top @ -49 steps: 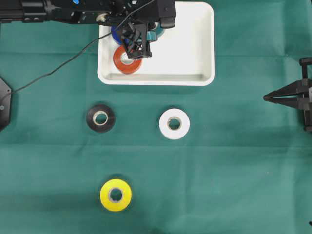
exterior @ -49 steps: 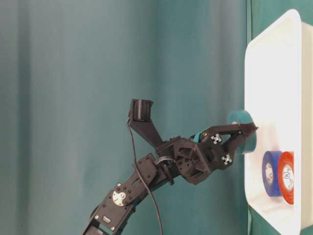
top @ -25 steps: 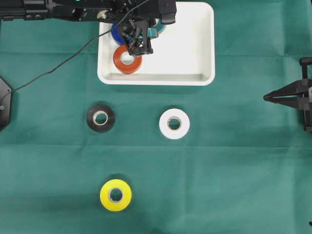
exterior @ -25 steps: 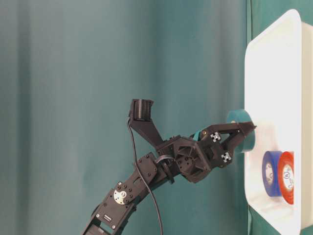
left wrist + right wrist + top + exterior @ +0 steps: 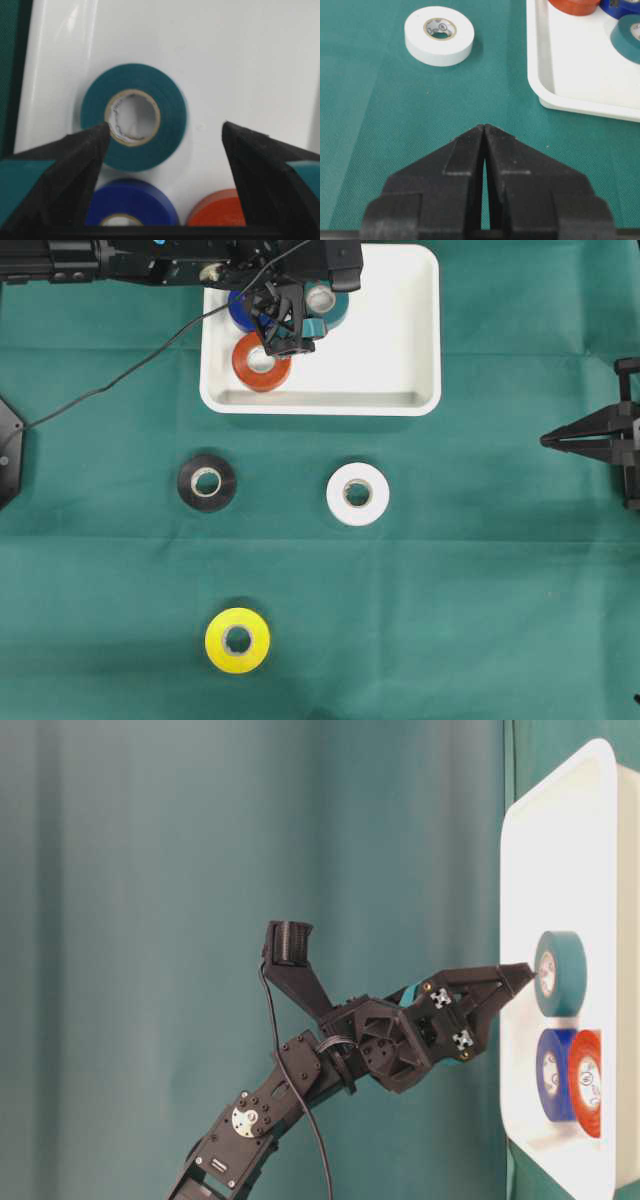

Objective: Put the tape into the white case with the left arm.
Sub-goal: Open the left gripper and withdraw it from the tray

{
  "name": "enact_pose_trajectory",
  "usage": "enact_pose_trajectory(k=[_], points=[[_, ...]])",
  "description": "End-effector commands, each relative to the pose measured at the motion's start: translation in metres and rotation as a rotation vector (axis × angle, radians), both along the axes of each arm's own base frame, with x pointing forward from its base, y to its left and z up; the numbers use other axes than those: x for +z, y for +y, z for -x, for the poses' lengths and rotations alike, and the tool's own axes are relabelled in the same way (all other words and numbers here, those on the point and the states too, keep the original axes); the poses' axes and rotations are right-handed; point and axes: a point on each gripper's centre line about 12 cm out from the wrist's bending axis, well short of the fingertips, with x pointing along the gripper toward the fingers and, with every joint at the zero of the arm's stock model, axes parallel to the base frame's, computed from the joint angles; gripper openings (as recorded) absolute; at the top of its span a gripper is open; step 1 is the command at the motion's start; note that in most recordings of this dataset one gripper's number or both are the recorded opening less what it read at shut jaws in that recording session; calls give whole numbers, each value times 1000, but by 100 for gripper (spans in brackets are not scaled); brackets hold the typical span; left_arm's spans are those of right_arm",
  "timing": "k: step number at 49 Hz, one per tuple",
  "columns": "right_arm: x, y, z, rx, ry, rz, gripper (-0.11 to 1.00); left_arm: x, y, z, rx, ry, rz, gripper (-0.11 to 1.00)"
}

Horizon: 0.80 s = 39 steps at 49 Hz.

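- Teal tape roll (image 5: pixel 134 116) lies flat on the floor of the white case (image 5: pixel 390 340): glossy teal band, tan cardboard core with a whitish printed inner face.
- Your left claw (image 5: pixel 165 135) is released. Its fingers stand wide apart above the roll; the wrist view shows one tip over the roll's core edge and the other well clear over bare white plastic. Nothing is held.
- Teal strips show on both black fingers (image 5: pixel 60 170).
- Blue roll (image 5: pixel 240 308) and orange roll (image 5: pixel 261 362) also lie flat in the case, near its left wall. From the table-level view, teal (image 5: pixel 558 974), blue (image 5: pixel 553 1074) and orange (image 5: pixel 586 1082) sit close together, blue and orange just beside each other.
- Outside the case, on the green table cloth (image 5: pixel 480 570): black roll (image 5: pixel 206 482), white roll (image 5: pixel 357 493), yellow roll (image 5: pixel 237 640), all well apart.
- Your right claw (image 5: pixel 484 131) is clenched with nothing in it, parked at the right edge of the overhead view.
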Motion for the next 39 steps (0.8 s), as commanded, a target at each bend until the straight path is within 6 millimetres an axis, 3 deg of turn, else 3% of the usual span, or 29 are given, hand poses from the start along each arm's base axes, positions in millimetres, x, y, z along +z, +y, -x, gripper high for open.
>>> enact_pose_trajectory(k=[1,8,25,39], points=[[5,0,-2,0,-15,0,-10,21,-1,2,0,-42,-18,88],[5,0,-2,0,-17,0,-10,28,-10,23,4,-41,-14,88],[5,0,-2,1,-18,3,-10,40,-45,101,5,-98,-28,88],[4,0,-2,1,-17,3,-10,42,-76,143,-37,-166,-50,87]])
